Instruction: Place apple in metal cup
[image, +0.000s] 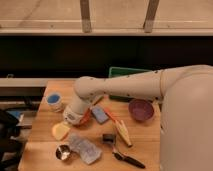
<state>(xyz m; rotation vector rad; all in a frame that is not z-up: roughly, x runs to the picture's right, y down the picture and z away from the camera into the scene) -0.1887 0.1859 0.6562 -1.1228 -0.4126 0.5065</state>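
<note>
The apple (60, 131), pale yellow and round, is at the left of the wooden table (150, 145), just above and left of the metal cup (63, 152). The cup is small and shiny silver, standing near the front left edge. My gripper (65, 125) reaches down-left from the white arm (125, 87) and is on the apple's upper right side. Its fingers are mostly hidden by the wrist. The apple travels with it, so it is held.
An orange bowl (86, 118) is behind the wrist. A white-and-blue cup (54, 101) stands at the back left. Also on the table are a blue sponge (100, 115), a crumpled clear wrapper (84, 148), a purple bowl (141, 110), a black brush (127, 159) and a green bin (131, 75).
</note>
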